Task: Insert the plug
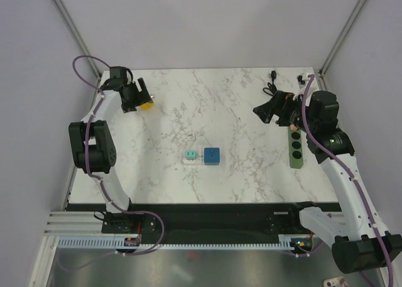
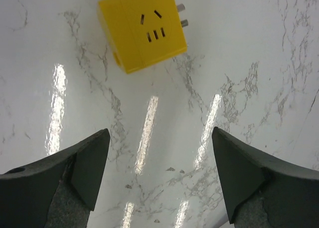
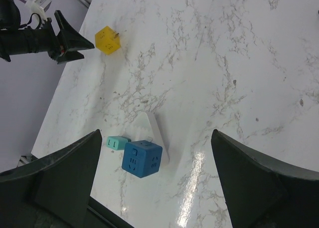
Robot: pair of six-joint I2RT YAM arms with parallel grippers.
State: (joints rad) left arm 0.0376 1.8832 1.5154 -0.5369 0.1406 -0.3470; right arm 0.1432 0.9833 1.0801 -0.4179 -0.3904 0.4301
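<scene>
Left tool (image 2: 159, 138), released, hovers just short of the yellow cube plug (image 2: 142, 28) at far left of the desk (image 1: 239, 105). The plug is probably light, rigid and slick, so grip opposite flat faces, avoiding the prongs. Right tool (image 3: 155, 135) likewise released.

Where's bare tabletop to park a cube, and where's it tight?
Bare marble lies between the yellow cube adapter and the blue cube adapter, and from there to the green power strip. Crowded far right: right gripper, strip, black cable.
</scene>
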